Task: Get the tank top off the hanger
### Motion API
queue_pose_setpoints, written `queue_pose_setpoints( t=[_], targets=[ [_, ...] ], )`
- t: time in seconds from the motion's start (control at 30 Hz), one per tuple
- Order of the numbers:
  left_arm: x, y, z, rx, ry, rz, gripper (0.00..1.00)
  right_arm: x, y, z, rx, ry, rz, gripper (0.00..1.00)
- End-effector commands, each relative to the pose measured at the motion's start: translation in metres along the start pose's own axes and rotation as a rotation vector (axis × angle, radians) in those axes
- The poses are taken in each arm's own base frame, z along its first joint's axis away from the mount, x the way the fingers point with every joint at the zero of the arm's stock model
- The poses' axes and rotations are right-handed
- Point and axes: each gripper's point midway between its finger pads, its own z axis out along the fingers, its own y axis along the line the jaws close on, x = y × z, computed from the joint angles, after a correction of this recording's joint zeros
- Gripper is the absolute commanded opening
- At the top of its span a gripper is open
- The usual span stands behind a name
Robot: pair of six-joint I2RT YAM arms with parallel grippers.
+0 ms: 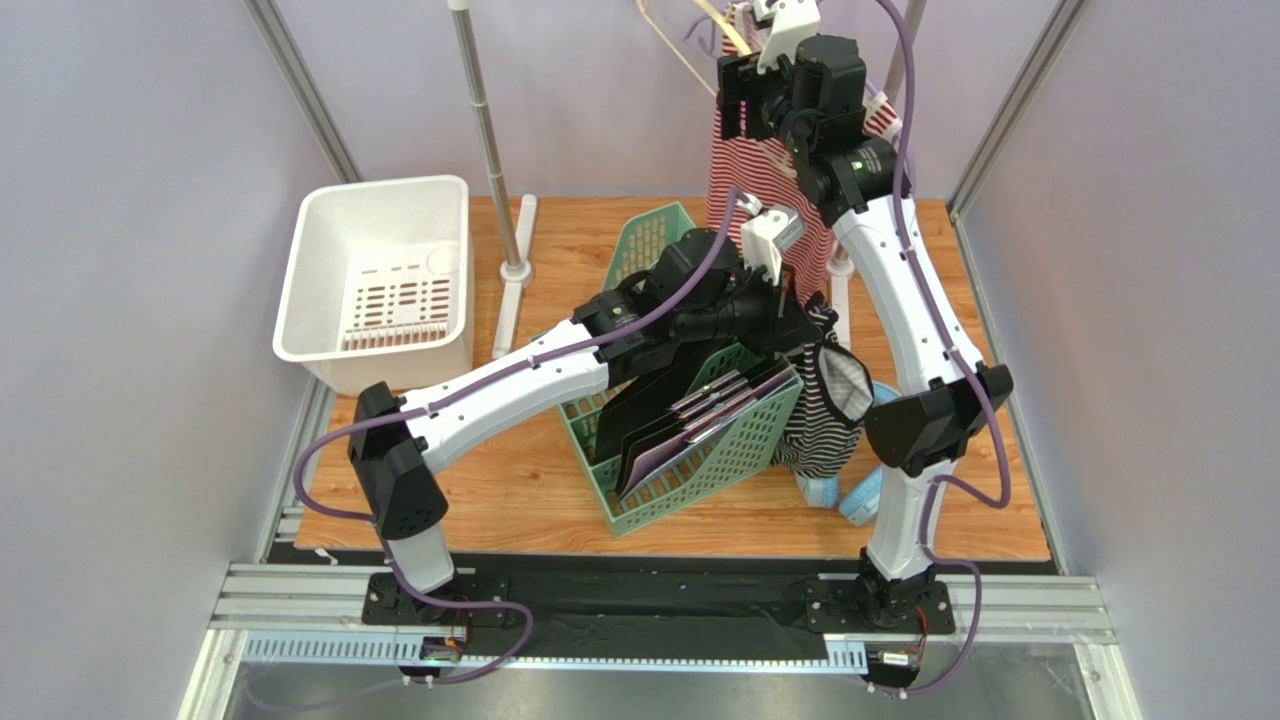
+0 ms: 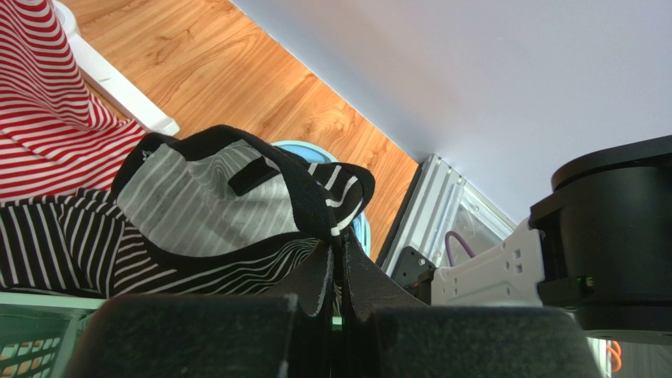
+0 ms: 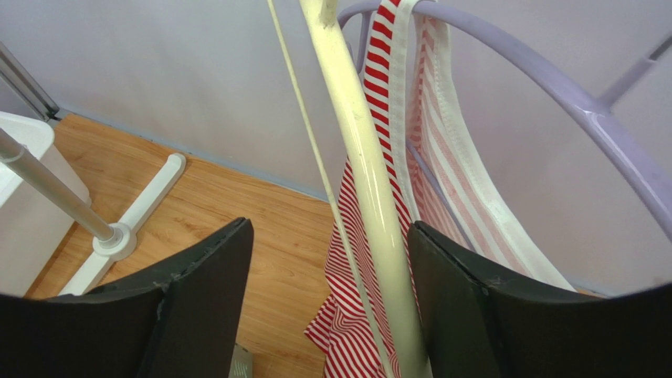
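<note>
A black-and-white striped tank top (image 1: pixel 827 398) droops over the right rim of the green basket, and my left gripper (image 1: pixel 781 323) is shut on its black-edged hem. The left wrist view shows that tank top (image 2: pixel 205 205) bunched just beyond the left gripper (image 2: pixel 337 260), its fabric pinched between the closed fingers. High at the back, my right gripper (image 1: pixel 751 60) stands open around a cream hanger (image 3: pixel 363 173). In the right wrist view the hanger's arm runs between the spread fingers of the right gripper (image 3: pixel 330 228), close against the right finger. The cream hanger (image 1: pixel 669 45) looks bare.
A red-and-white striped garment (image 1: pixel 751 180) hangs on a lavender hanger (image 3: pixel 568 94) just behind the cream one. The green basket (image 1: pixel 706 465) holds dark folders. A white bin (image 1: pixel 376 278) sits at the back left, beside the rack pole (image 1: pixel 489 135). A blue item (image 1: pixel 864 488) lies by the right arm.
</note>
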Motion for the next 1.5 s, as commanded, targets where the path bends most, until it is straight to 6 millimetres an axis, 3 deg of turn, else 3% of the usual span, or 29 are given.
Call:
queue_pose_setpoints(
  t=[0.0,0.2,0.27,0.3,0.33,0.5,0.53,0.6,0.63,0.67,0.7,0.73,0.8,0.83,0.87,0.93,1.13,1.17,1.27,1.4,1.43,1.47],
  targets=[
    [-0.019,-0.013,-0.012,0.029,-0.050,0.005,0.00,-0.054,-0.012,-0.050,0.033,-0.109,0.025,0.78],
    [-0.026,-0.016,-0.015,0.022,-0.062,-0.008,0.00,-0.072,-0.014,-0.093,0.028,-0.124,0.054,0.85],
    [-0.028,-0.016,-0.015,0.017,-0.066,-0.011,0.00,-0.070,-0.013,-0.104,0.022,-0.109,0.065,0.86],
    [-0.029,-0.016,-0.016,0.016,-0.067,-0.011,0.00,-0.080,-0.015,-0.121,0.025,-0.135,0.073,0.86],
    [-0.030,-0.017,-0.016,0.016,-0.067,-0.009,0.00,-0.072,-0.018,-0.124,0.044,-0.111,0.076,0.88],
    [-0.039,-0.024,-0.021,0.029,-0.072,-0.007,0.00,-0.072,-0.039,-0.165,0.122,-0.104,0.107,0.90],
    [-0.043,-0.027,-0.023,0.039,-0.078,-0.002,0.00,-0.078,-0.044,-0.185,0.143,-0.123,0.110,0.90],
    [-0.047,-0.033,-0.026,0.057,-0.084,0.003,0.00,-0.065,-0.051,-0.195,0.175,-0.102,0.110,0.91],
    [-0.053,-0.039,-0.030,0.073,-0.092,0.013,0.00,-0.055,-0.059,-0.218,0.214,-0.095,0.111,0.91],
    [-0.056,-0.042,-0.032,0.082,-0.095,0.013,0.00,-0.047,-0.059,-0.224,0.224,-0.087,0.135,0.91],
    [-0.062,-0.048,-0.035,0.096,-0.107,0.023,0.00,-0.053,-0.061,-0.246,0.227,-0.127,0.143,0.91],
    [-0.065,-0.051,-0.036,0.114,-0.108,0.029,0.00,-0.030,-0.061,-0.244,0.236,-0.083,0.146,0.91],
    [-0.075,-0.062,-0.041,0.146,-0.129,0.043,0.00,-0.023,-0.061,-0.256,0.247,-0.109,0.172,0.92],
    [-0.077,-0.066,-0.041,0.164,-0.130,0.046,0.00,-0.022,-0.064,-0.272,0.258,-0.141,0.184,0.92],
    [-0.080,-0.069,-0.042,0.174,-0.133,0.046,0.00,0.000,-0.065,-0.270,0.270,-0.112,0.190,0.92],
    [-0.089,-0.080,-0.044,0.212,-0.146,0.039,0.00,0.009,-0.071,-0.280,0.311,-0.137,0.234,0.92],
    [-0.109,-0.101,-0.045,0.275,-0.177,0.039,0.00,0.031,-0.045,-0.328,0.181,-0.214,0.334,0.92],
    [-0.113,-0.103,-0.047,0.278,-0.183,0.041,0.00,0.029,-0.043,-0.345,0.164,-0.252,0.331,0.93],
    [-0.126,-0.114,-0.056,0.304,-0.210,0.055,0.00,0.046,-0.042,-0.358,0.169,-0.218,0.307,0.93],
    [-0.149,-0.132,-0.072,0.343,-0.270,0.073,0.00,0.072,-0.023,-0.366,0.078,-0.172,0.331,0.94],
    [-0.151,-0.134,-0.073,0.352,-0.275,0.073,0.00,0.087,-0.017,-0.359,0.056,-0.141,0.337,0.94],
    [-0.158,-0.140,-0.078,0.370,-0.290,0.068,0.00,0.088,-0.010,-0.358,0.014,-0.148,0.343,0.95]
  ],
)
